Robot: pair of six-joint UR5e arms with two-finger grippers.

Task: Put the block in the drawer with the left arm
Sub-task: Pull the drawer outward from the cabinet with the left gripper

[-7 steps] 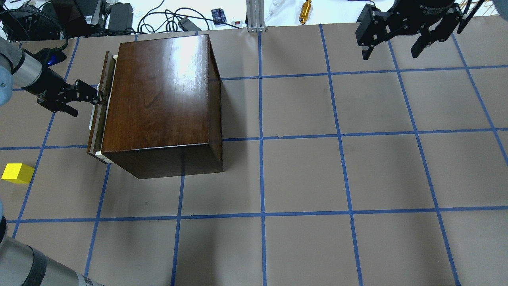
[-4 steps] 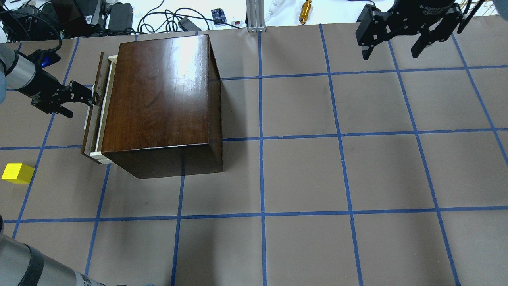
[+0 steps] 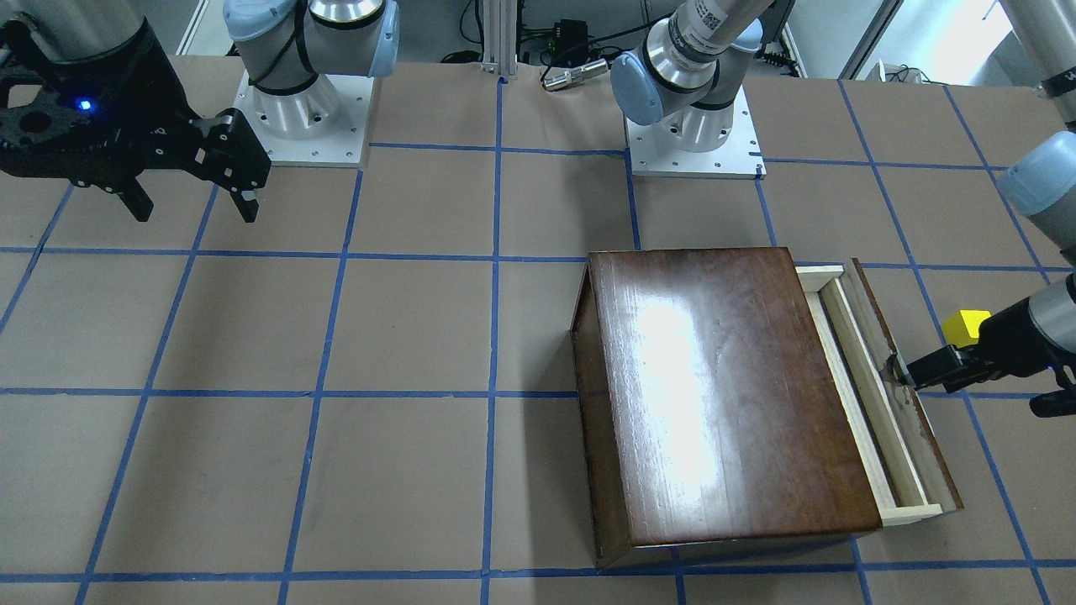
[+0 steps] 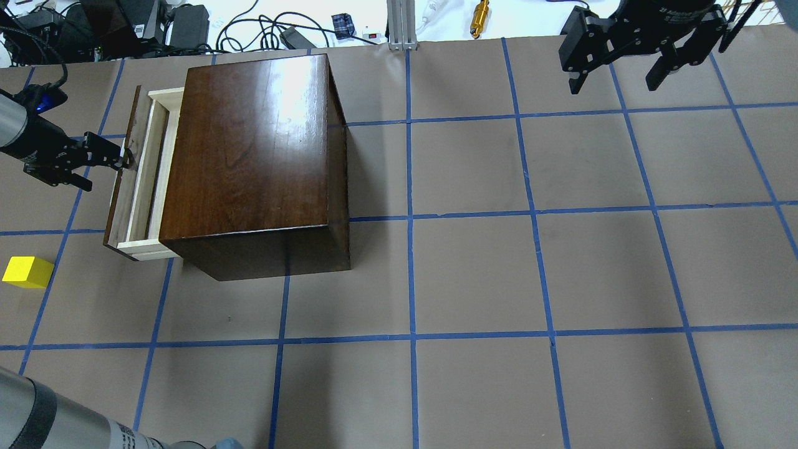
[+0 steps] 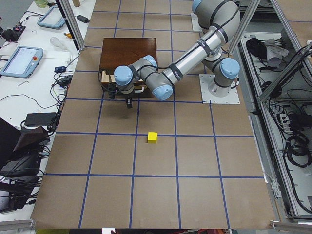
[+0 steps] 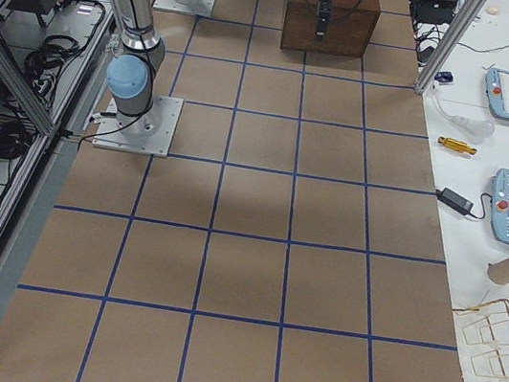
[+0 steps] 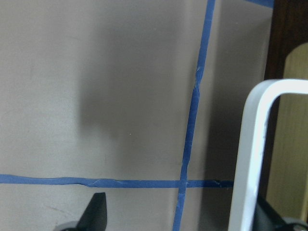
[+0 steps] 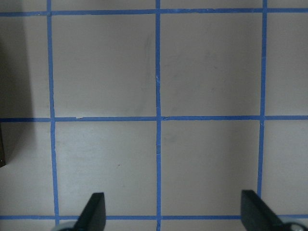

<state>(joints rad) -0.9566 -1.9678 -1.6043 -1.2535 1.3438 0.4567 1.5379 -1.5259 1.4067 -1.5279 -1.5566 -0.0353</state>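
Note:
The yellow block (image 4: 27, 272) lies on the table at the left edge, in front of the drawer; it also shows in the front view (image 3: 965, 326) and the left side view (image 5: 152, 137). The drawer (image 4: 142, 181) stands partly pulled out of the dark-brown box (image 4: 249, 156), its pale inside empty (image 3: 874, 395). My left gripper (image 4: 105, 173) is open, with one finger hooked at the drawer's metal pull (image 7: 252, 144). My right gripper (image 4: 617, 84) is open and empty, high over the far right of the table.
The box (image 3: 723, 395) takes up the left middle of the table. Cables, a brass part (image 4: 480, 17) and an aluminium post (image 4: 399, 25) lie beyond the far edge. Both arm bases (image 3: 693, 126) stand at the robot's side.
My left gripper has moved left with the pull, and the drawer has slid further out of the box. The block and the right arm have not moved.

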